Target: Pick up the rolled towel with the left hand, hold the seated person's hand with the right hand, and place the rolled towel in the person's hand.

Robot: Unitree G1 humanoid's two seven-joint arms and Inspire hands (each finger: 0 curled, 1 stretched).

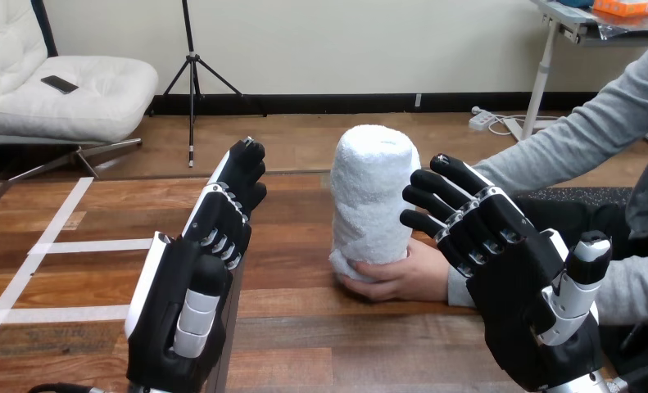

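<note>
Currently, the rolled towel (pixel 372 196) is standing upright in the person's hand (pixel 402 277), sitting at two o'clock from the left hand (pixel 181 299) and ten o'clock from the nearer right hand (pixel 517 295). Both are showing straight fingers, gripping nothing.

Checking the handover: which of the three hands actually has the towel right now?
The person's hand, curled round the base of the upright rolled towel. The robot's left hand and right hand are both open, fingers straight, holding nothing.
</note>
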